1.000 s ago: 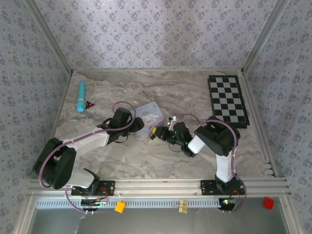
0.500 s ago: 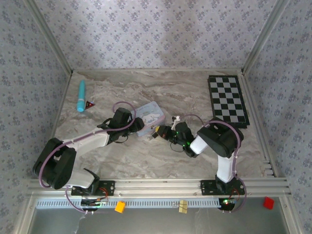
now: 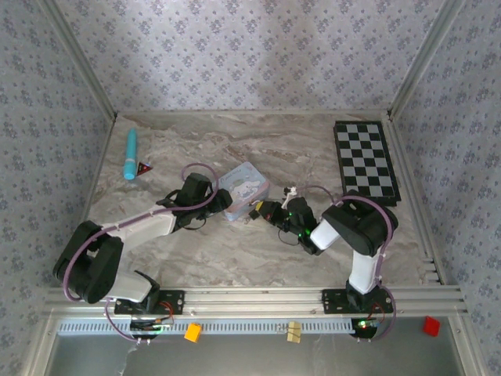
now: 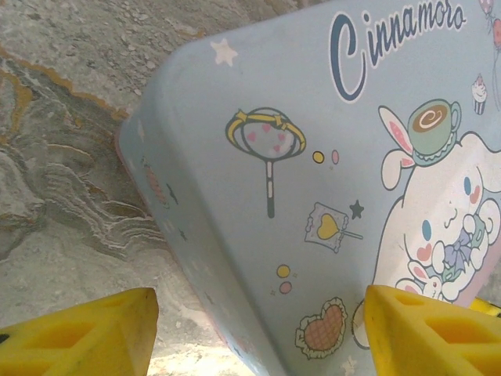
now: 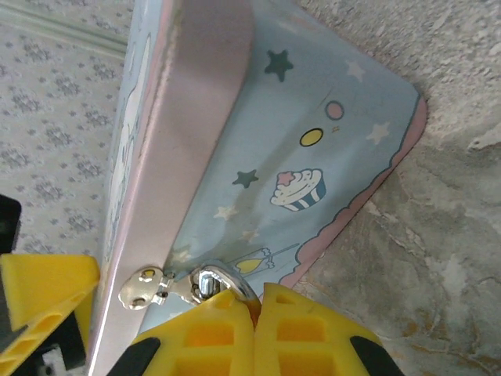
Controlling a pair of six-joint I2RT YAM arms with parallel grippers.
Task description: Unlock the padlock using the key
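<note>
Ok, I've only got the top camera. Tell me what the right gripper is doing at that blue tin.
Observer: Its wrist camera shows the right gripper shut, fingertips against a silver loop hanging at the latch of the tin.
Operator: Now the left one.
Observer: The left gripper is open, one finger out over the table, the other over the tin.

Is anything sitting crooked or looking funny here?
Yes. The light-blue tin lies slanted, not square with the table edges. A silver ring hangs at its clasp, right against the closed fingertips of the right gripper.
</note>
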